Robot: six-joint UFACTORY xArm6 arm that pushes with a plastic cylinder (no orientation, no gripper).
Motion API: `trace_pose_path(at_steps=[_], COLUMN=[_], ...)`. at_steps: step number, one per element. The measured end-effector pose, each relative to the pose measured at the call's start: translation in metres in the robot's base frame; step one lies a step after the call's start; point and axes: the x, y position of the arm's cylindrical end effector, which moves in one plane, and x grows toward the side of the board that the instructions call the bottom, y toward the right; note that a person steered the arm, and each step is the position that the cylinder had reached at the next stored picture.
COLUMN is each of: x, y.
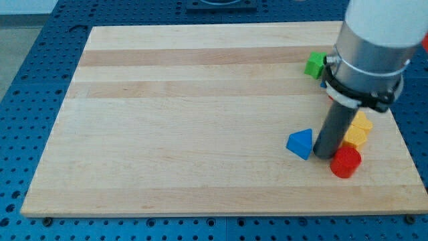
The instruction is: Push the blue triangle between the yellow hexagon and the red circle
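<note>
Jaws we have none: our arm ends in a straight dark rod, so nothing is spread, pressed together or pinching, and what meets the board is my tip [325, 156]. We take the tip as our landmark. It rests on the wooden board [187, 120] in the lower right part of the view, and the rod rises from it into a broad grey and white arm housing [374, 40] that fills the view's top right corner.

Just to the view's left of the tip lies the blue triangle [301, 143], so close that its right edge seems to touch the rod, though we cannot tell for sure whether there is contact. Its pointed side faces the view's left, away from the tip.

Just to the view's right of the tip and slightly lower sits the red circle [346, 162], a short round block; it is near the rod, and we cannot say whether the two touch.

Up and to the view's right of the tip lies the yellow hexagon [358, 130], partly hidden behind the rod, its lower edge close above the red circle.

So the tip stands between the blue triangle on one side and the red and yellow blocks on the other.

Well above the tip, toward the view's top, a green block [315, 64] sits near the board's far edge, partly covered by the arm housing; we cannot make out its shape. Beside it a sliver of something blue [324, 84] shows under the housing, too hidden to name
</note>
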Motion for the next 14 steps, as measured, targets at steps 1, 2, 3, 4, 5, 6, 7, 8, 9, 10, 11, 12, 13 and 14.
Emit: trace_pose_path(at_steps=[1, 2, 3, 4, 5, 6, 7, 8, 9, 10, 11, 12, 13, 14], x=[0.033, 0.036, 0.029, 0.019, 0.033, 0.026, -0.017, -0.043, -0.043, -0.028, -0.014, -0.014, -0.014, -0.012], y=[0.0, -0.001, -0.007, -0.016, -0.062, -0.112, -0.115, -0.107, -0.081, -0.04, -0.014, -0.023, -0.039, -0.034])
